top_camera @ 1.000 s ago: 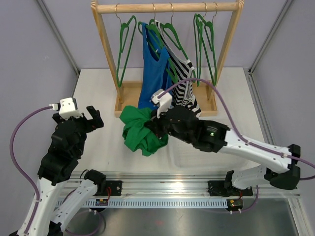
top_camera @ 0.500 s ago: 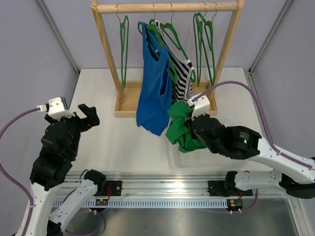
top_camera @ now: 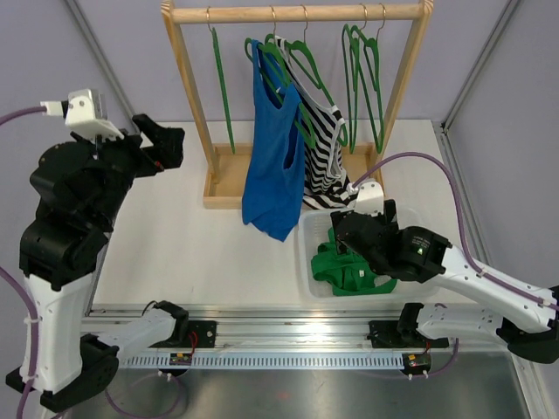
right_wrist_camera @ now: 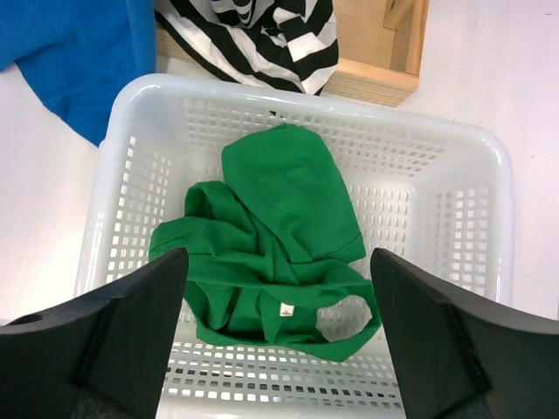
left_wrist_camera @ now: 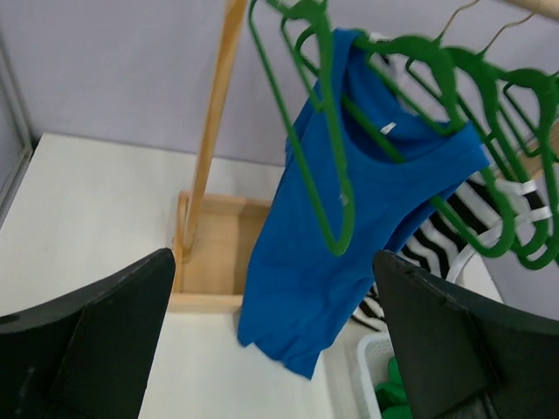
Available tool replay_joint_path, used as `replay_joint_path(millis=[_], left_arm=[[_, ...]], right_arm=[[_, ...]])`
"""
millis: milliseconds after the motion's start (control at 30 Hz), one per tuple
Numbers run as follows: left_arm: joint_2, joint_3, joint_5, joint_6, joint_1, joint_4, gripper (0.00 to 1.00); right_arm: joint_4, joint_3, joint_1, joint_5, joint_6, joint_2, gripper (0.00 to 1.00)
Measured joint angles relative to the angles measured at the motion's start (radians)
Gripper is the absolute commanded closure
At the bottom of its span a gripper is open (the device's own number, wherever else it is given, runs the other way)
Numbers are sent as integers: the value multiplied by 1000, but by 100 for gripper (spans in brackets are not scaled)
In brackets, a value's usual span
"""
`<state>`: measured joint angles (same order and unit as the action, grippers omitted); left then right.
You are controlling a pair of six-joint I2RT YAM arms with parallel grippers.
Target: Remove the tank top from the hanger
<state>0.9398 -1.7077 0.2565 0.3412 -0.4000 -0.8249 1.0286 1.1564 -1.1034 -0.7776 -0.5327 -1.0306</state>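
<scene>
One-handed: drive left gripper (top_camera: 162,135), wide open and empty, toward blue tank top (top_camera: 272,166) hanging vertically at its 3 o'clock; hold right gripper (right_wrist_camera: 275,262), likewise open and empty, above basket (right_wrist_camera: 297,96).

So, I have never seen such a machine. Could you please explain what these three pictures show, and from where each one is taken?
These are two robot arms fixed at the near edge of a white table. The wide picture comes from a camera above and behind them. The other two come from a camera on each wrist, so the dark shapes at the bottom corners are that arm's own fingers. On the table stands a wooden rack with green hangers; a blue top and a striped top hang on it. Near the rack is a white basket, and a green tank top lies inside. The right gripper hangs open above the basket; the left gripper is raised, open, facing the rack. Neither holds anything.
</scene>
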Motion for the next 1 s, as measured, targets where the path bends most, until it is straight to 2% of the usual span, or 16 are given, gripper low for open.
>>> replay_joint_path(millis=[33,200,300,633,800,1000], left_arm=[[42,-63,-13,1,-4,-20,1],[259,-375,-28,-1,-80,-75,1],[369,-510,-35,-1,-102,-85,1],[590,-649,39,-69,-280,-42,1],[687,-658,124,-106,-303,53,1],[806,-685,150,-146,-304,157,6]], right_arm=[[3,2,0,-3,-2,4,1],[13,10,0,-15,-5,55,0],[9,9,0,-15,-10,127,1],[-48,-55,0,14,-40,415,1],[-63,-76,1,63,-49,433,1],[-84,-124,1,151,-49,432,1]])
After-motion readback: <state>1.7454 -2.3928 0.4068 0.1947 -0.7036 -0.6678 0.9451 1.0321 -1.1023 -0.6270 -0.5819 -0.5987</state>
